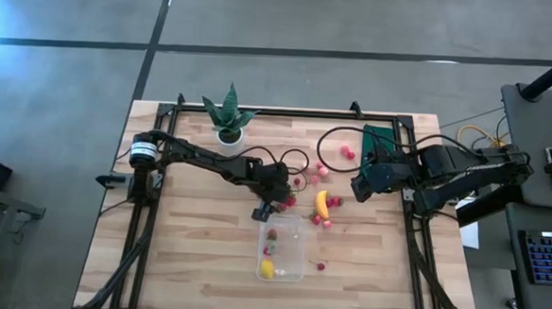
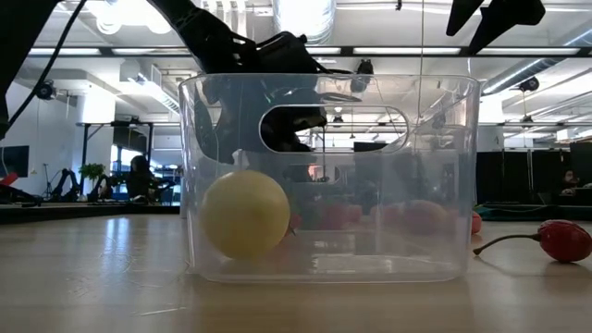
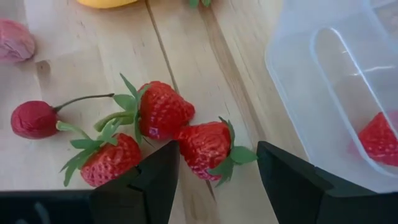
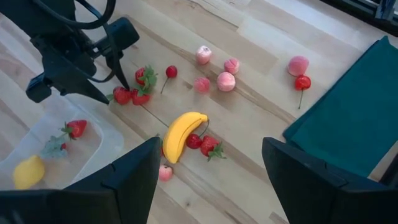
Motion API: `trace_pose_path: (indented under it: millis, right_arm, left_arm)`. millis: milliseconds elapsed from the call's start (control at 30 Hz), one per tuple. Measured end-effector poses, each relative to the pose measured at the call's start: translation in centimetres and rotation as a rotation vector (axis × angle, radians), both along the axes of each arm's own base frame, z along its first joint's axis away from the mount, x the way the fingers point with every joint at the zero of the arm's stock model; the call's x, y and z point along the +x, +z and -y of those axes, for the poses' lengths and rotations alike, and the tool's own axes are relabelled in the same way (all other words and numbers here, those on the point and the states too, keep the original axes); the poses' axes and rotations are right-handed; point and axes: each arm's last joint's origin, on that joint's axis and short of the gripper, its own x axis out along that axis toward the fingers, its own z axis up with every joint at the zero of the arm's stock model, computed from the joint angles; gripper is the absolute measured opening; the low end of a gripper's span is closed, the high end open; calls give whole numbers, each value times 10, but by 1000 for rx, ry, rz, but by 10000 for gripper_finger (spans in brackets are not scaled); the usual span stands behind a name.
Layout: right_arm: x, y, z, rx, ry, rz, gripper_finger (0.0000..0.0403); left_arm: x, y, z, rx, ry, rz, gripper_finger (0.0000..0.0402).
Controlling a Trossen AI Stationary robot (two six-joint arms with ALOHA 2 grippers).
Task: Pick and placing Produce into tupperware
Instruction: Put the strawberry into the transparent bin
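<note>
Left jaws (image 3: 214, 171) released astride strawberry (image 3: 204, 148) beside tupperware (image 3: 292, 81) rim | right jaws (image 4: 211, 165) released, hovering clear beside banana (image 4: 180, 134)

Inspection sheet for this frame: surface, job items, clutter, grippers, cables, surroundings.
Surface: wooden slat table inside a dark frame.
Job's things: clear tupperware holds a lemon and a strawberry. Banana, several strawberries and pink pieces lie loose on the wood.
Clutter: spiky plant in a white pot; dark green mat.
Grippers: left gripper open, low over the strawberries beside the tub; right gripper open, raised near the mat.
Cables: black cable loops on the arms; yellow cables off the table's right.
Surroundings: concrete floor, keyboard on a side desk.
</note>
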Motion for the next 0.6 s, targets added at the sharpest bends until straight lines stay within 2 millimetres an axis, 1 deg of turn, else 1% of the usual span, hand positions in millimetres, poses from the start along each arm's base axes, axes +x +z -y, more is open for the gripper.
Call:
trace_pose_path:
  millis: [167, 367, 533, 600]
  right_arm:
    - [0, 0, 0, 0, 0, -1, 272]
    - [0, 0, 0, 0, 0, -2, 272]
    - [0, 0, 0, 0, 0, -1, 272]
    - [0, 0, 0, 0, -1, -2, 272]
  left_arm:
    - [-5, -4, -4, 74, 55, -58, 200]
    - [-13, -8, -13, 79, 90, -142, 200]
    - [-16, -4, -15, 68, 140, -160, 200]
    - [-16, 2, -15, 76, 147, -141, 200]
